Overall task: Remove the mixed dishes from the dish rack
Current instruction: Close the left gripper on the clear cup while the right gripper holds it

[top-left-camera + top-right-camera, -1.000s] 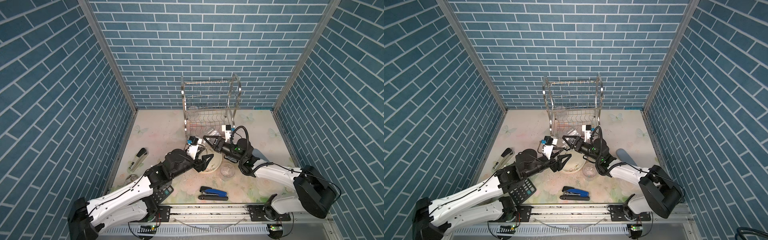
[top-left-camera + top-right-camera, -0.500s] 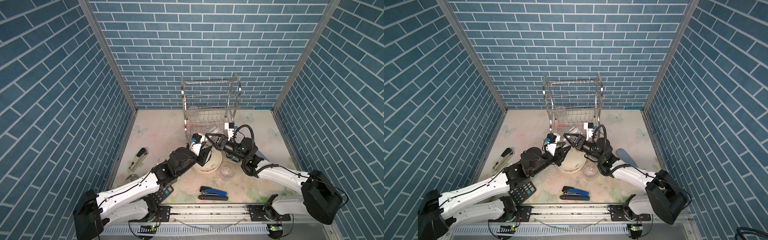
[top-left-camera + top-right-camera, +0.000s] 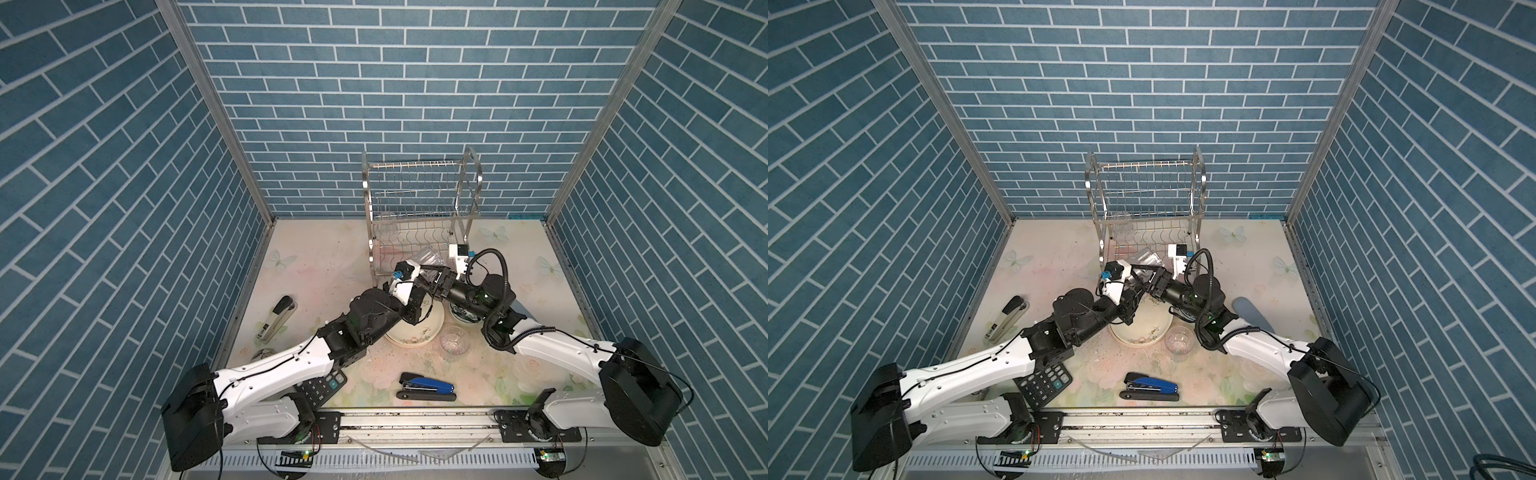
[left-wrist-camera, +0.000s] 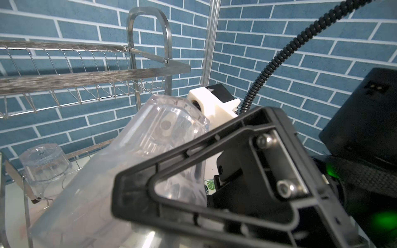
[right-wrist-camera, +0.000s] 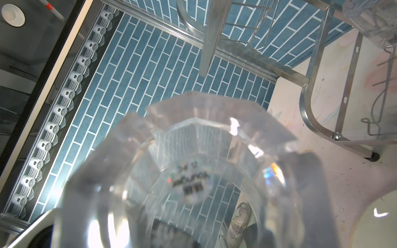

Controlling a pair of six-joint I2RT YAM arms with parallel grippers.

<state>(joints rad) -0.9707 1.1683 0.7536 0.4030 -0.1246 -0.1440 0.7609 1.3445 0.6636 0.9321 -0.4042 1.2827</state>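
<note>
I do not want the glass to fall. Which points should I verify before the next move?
1. The right gripper is closed on the clear tumbler: ok, a finger shows on each side in the right wrist view.
2. The left gripper also holds the clear tumbler: cannot tell, its fingertips do not show clearly.
3. The clear tumbler is out of the dish rack: ok.
4. The dish rack is emptied: not ok, an upturned tumbler stands on its lower shelf.
</note>
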